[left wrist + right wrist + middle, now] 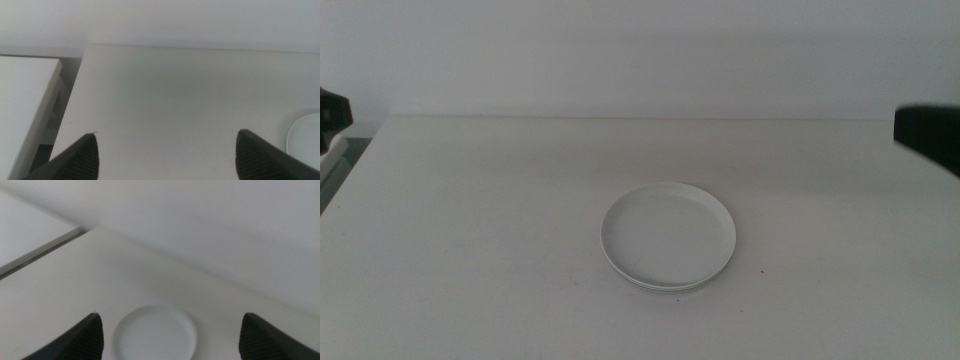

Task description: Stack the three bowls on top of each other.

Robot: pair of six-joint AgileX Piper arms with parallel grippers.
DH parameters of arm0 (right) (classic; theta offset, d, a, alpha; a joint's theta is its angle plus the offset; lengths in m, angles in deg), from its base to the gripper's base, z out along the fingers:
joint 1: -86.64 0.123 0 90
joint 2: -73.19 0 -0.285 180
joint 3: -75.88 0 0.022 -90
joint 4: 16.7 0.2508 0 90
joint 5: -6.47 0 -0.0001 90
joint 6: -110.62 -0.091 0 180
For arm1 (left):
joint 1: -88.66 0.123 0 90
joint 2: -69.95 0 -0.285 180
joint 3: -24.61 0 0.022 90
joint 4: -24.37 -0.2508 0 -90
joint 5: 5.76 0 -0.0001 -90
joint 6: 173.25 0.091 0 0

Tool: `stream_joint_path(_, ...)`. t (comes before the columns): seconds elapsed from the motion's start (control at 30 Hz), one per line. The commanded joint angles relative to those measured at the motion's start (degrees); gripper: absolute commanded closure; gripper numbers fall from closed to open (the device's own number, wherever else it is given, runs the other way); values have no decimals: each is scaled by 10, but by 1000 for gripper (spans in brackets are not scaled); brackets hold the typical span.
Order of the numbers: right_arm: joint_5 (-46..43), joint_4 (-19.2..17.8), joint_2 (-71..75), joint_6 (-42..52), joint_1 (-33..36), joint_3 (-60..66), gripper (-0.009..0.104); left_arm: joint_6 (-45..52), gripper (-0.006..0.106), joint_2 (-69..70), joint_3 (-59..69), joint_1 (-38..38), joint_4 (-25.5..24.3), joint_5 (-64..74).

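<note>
We see one stack of bowls (pixel 668 236) in the middle of the table (pixel 470 220), white on top with further rims peeking out beneath; we cannot count them. The left gripper (pixel 167 150) and right gripper (pixel 170 330) both hang spread wide and empty, well apart from it. We judge the stacking done: stay clear, don't nudge it.

Mostly hidden stuff here

Under the top white bowl (pixel 668 233), just thin rim slivers at 6 o'clock, colours too faint to call. In the left wrist view, stack cropped by the frame edge. Both arms chopped off at 9 and 3 in the middle view, only dark blurry bits.
</note>
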Motion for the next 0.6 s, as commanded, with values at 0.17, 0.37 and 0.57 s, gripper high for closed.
stream_joint_path(0.17, -120, -69, 49, 0, -25, 124, 2, 0, 7, 72, 92, -8, -8, -49)
stream_joint_path(0.37, -139, -123, 183, 0, -131, 276, 2, 0, 7, 219, 265, -81, -41, -181)
stream_joint_path(0.57, -215, -125, 328, 0, -213, 435, 2, 0, 7, 373, 386, -94, -38, -197)
